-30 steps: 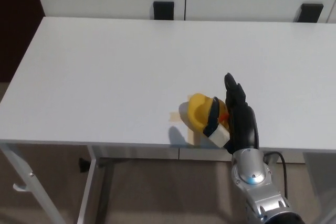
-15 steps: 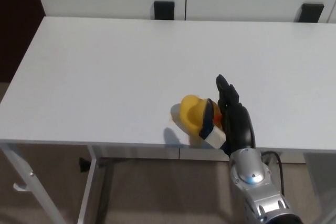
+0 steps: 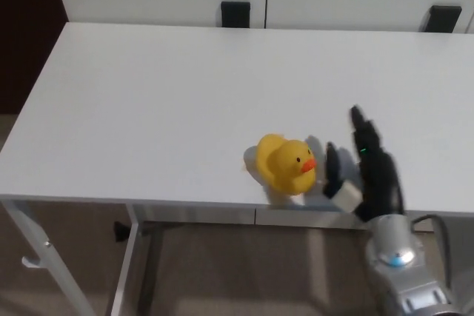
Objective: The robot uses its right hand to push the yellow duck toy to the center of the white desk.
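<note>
- A yellow duck toy (image 3: 284, 164) sits upright near the front edge of the white surface (image 3: 185, 94), a little right of the middle of that edge, its orange beak pointing toward the robot's right hand (image 3: 363, 172).
- The black right hand rests over the front edge just beside the duck, a narrow strip of white showing between the two; its fingers (image 3: 364, 132) are spread apart and hold nothing, one reaching away over the desk top, the thumb nearest the toy.
- Below the hand, the silver wrist (image 3: 396, 257) drops past the surface edge toward the bottom right of the frame.
- The left hand does not appear.
- Two black brackets (image 3: 235, 13) stand at the far edge against a white wall panel.
- A white metal leg (image 3: 29, 246) supports the surface at lower left.
</note>
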Available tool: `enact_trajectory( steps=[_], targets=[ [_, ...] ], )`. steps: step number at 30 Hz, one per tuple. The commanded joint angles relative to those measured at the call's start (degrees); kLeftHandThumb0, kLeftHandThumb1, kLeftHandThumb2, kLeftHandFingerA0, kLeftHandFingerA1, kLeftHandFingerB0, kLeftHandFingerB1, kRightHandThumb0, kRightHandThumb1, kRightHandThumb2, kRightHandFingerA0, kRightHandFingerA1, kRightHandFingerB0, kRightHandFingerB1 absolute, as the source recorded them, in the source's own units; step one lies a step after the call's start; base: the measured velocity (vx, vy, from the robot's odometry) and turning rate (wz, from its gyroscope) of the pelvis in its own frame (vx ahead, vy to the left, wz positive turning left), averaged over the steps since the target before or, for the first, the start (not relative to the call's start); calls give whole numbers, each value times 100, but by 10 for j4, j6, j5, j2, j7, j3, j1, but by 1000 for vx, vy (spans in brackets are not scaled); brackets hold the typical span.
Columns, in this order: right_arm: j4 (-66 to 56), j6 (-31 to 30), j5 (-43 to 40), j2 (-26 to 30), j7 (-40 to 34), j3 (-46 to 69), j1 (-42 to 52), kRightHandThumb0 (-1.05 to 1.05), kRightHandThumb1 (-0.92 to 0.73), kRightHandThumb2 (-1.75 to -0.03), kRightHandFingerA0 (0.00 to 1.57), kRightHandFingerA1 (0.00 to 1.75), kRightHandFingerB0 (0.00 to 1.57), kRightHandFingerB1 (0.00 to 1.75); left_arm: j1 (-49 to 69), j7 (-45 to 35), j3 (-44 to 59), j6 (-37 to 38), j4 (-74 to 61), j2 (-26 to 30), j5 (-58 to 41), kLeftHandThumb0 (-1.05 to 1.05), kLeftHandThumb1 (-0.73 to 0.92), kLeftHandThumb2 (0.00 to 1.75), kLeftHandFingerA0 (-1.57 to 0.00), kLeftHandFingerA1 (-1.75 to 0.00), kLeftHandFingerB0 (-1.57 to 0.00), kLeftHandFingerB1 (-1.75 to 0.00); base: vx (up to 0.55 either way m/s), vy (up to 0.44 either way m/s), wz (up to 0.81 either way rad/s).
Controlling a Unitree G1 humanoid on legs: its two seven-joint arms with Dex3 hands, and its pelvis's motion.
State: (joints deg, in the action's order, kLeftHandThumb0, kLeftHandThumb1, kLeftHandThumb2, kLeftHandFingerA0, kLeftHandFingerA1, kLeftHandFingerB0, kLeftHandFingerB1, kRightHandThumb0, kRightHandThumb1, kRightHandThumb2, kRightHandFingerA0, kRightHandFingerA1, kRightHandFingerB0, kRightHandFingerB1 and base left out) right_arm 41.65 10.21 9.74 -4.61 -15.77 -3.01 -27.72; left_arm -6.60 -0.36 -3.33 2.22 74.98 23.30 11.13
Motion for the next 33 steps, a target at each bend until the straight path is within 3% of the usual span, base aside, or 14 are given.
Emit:
enact_trajectory(
  steps=[1, 2, 11, 14, 15, 18, 19, 24, 25, 27, 28, 30, 31, 33],
  targets=[
    [-124, -104, 156, 109, -131, -6, 55, -103, -83, -118, 0, 19, 0, 0, 7, 0, 2, -8, 0, 1, 1, -19, 65, 73, -86, -95, -82, -64, 0, 0, 0],
    [-155, -89, 159, 136, -125, 9, 73, -105, -92, -85, 0, 0, 0, 0, 7, -1, 5, -10, 1, 0, -1, -22, 69, 61, -82, -85, -79, -60, 0, 0, 0],
    [-306, -41, 132, 246, -72, 92, 173, -96, -92, -96, 0, 0, 0, 0, 5, -2, 9, -15, -1, 0, -4, -20, 67, 66, -81, -87, -80, -63, 0, 0, 0],
    [-326, -18, 37, 323, -42, 271, 296, -105, -92, -78, 0, 0, 0, 0, 5, -4, 10, -11, 0, 5, -2, -18, 63, 71, -81, -90, -82, -65, 0, 0, 0],
    [-319, -12, 11, 336, -33, 313, 325, -105, -81, -122, 0, 41, 0, 35, 5, -4, 11, -10, 0, 6, -3, -18, 63, 73, -81, -97, -83, -68, 0, 0, 0],
    [-312, -10, -5, 341, -22, 339, 343, -105, -81, -122, 0, 41, 0, 35, 4, -4, 13, -10, 0, 7, -5, -18, 63, 73, -81, -97, -83, -68, 0, 0, 0],
    [-249, 34, -36, 347, -18, 377, 368, -88, -63, -98, 0, 40, 0, 33, 4, -2, 11, -8, 0, 9, -2, -22, 63, 69, -82, -97, -84, -69, 0, 0, 0],
    [-153, 104, -79, 355, -8, 434, 401, -88, -63, -98, 0, 40, 0, 33, 3, 1, 7, -5, 0, 11, 3, -22, 63, 69, -82, -97, -84, -69, 0, 0, 0],
    [-115, 120, -71, 358, -30, 441, 404, -51, -68, -80, 0, 49, 0, 14, 3, 1, 7, -6, 0, 12, 2, -22, 67, 63, -78, -91, -80, -61, 0, 0, 0],
    [-84, 133, -65, 360, -45, 447, 405, -51, -68, -80, 0, 49, 0, 14, 4, 0, 8, -8, 1, 13, 2, -22, 67, 63, -78, -91, -80, -61, 0, 0, 0],
    [-9, 138, -77, 350, -39, 458, 417, -11, -39, -113, 74, 78, 34, 70, 4, 0, 8, -5, 1, 14, 3, -25, 66, 61, -79, -82, -83, -63, 0, 0, 0],
    [44, 141, -87, 341, -32, 466, 426, -11, -39, -113, 74, 78, 34, 70, 4, 1, 8, -3, 2, 15, 3, -25, 66, 61, -79, -82, -83, -63, 0, 0, 0],
    [125, 132, -92, 340, 13, 458, 433, -11, -33, -119, 98, 70, 65, 72, 2, 1, 9, -2, 3, 16, 2, -25, 67, 61, -81, -81, -83, -61, 0, 0, 0],
    [142, 115, -91, 345, 64, 443, 435, 7, -24, -137, 108, 62, 89, 64, 2, 2, 8, -3, 3, 17, 3, -24, 68, 62, -81, -77, -82, -58, 0, 0, 0]
  ],
)
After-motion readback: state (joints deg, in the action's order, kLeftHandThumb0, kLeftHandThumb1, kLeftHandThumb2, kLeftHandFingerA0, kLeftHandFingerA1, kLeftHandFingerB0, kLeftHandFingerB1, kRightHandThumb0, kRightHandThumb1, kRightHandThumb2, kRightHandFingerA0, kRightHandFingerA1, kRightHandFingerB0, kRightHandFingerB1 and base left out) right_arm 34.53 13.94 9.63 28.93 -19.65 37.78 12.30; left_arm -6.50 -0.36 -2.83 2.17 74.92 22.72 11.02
